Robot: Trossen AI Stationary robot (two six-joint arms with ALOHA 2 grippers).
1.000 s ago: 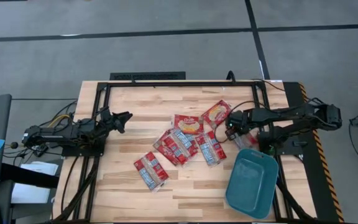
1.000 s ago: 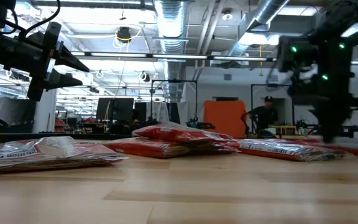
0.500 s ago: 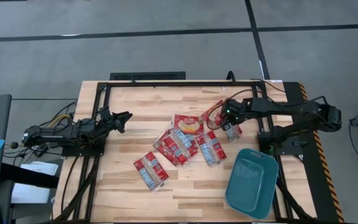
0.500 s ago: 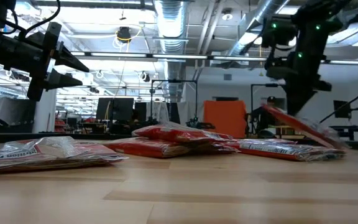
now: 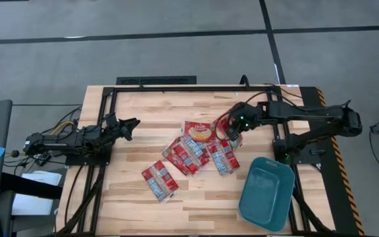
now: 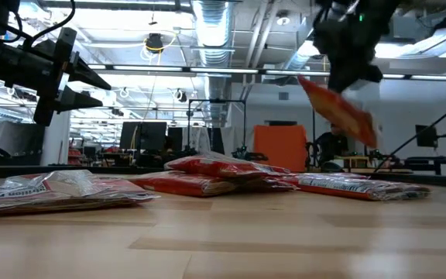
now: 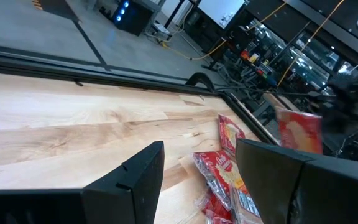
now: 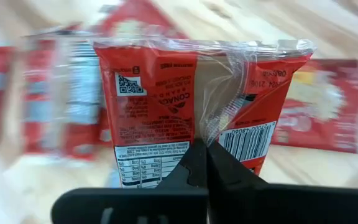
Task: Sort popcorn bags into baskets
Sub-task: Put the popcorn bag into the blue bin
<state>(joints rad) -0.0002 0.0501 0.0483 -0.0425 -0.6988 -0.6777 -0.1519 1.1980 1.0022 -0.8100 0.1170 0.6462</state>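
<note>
My right gripper (image 5: 237, 126) hangs above the table's middle right, shut on one red popcorn bag (image 6: 339, 108). This bag is lifted off the wood and fills the right wrist view (image 8: 197, 93). Several more red popcorn bags lie flat on the table: one (image 5: 199, 130) close by, overlapping ones (image 5: 191, 153) (image 5: 222, 157), and a single one (image 5: 160, 180) nearer the front. The teal basket (image 5: 266, 193) stands at the near right. My left gripper (image 5: 133, 123) waits open at the table's left, holding nothing. My right gripper pinches the bag's near end edge (image 8: 207, 140), about midway across its width, between its two shut fingers (image 8: 194, 165). The fingers come slanting down from above. The bag hangs tilted below them (image 6: 343, 116), clear of the table, with its printed back toward the wrist camera.
A black metal frame (image 5: 176, 89) runs around the table's far edge and sides. Bare wood lies between the left arm and the bags. In the low view the nearest flat bag (image 6: 60, 190) lies at the left, and the room shows behind.
My right gripper has risen and drifted a little toward the table's left, staying shut. The bag first lay flat, then came up by one end, and now hangs tilted, clear of the table.
</note>
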